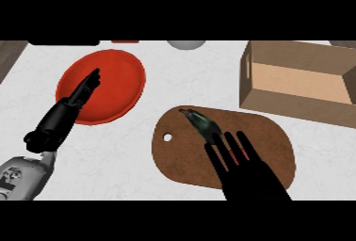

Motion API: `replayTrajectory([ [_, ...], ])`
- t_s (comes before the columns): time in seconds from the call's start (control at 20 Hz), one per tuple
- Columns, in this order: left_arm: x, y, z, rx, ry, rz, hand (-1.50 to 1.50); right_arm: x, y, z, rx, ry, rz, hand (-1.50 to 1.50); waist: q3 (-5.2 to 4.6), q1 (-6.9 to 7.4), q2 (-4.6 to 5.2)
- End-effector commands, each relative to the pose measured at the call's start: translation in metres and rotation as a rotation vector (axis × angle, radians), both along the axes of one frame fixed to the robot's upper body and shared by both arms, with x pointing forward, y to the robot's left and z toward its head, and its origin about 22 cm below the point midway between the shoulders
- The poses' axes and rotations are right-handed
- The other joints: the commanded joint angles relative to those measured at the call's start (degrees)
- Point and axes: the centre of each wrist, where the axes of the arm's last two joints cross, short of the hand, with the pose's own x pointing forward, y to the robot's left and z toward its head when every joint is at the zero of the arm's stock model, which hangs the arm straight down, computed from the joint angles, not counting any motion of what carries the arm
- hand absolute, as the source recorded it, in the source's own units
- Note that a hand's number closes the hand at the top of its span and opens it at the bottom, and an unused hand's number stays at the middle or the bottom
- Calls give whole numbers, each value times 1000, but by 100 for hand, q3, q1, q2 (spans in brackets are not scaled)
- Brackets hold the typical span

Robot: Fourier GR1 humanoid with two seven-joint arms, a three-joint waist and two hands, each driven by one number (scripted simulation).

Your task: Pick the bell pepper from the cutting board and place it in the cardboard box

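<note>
A brown cutting board (264,141) with a small hole near its left edge lies in the lower middle of the frame, on a white marbled counter (181,80). On its upper left part rests the bell pepper (200,123), a dark green, elongated, curved shape with its stem end pointing to the upper left.

The right hand (243,162) comes up from the lower edge of the frame and lies over the middle of the cutting board. Its fingers (230,146) are straight and spread, pointing toward the top of the frame; they hold nothing. The leftmost fingertip sits just beside the lower end of the bell pepper, and whether it touches cannot be told. A small red patch shows between two of the fingers.

The cardboard box (278,101) stands at the upper right of the frame, open at the top, its pale inner floor visible. It is near the cutting board's upper right edge but apart from it.

A red plate (118,80) lies at the upper left. The left hand (84,89) shows over the plate's left side, fingers straight and close together, pointing up and to the right, holding nothing. Its dark wrist and grey forearm run down to the lower left corner.

A grey round object (186,44) is cut off by the top edge.
</note>
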Motion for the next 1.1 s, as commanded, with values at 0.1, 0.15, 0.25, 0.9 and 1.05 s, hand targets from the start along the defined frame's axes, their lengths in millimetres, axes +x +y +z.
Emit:
replayTrajectory([
  [0.1,0,-19,-14,5,-9,1,0,0,22,-18,-91,-45,-101,-150,5,-33,4],
  [0.15,-9,-4,-8,-10,10,-1,0,-1,18,-18,-88,-55,-102,-150,7,-6,-2],
  [0.25,-5,3,-27,-13,2,6,0,4,30,-24,-113,-43,-100,-150,3,-27,12],
  [0.9,-3,6,-8,-10,0,-18,0,22,11,-40,-123,-8,-129,-150,8,-16,9],
  [1.05,5,22,4,-9,-15,-6,0,23,14,-71,-113,-8,-122,-150,9,-11,14],
])
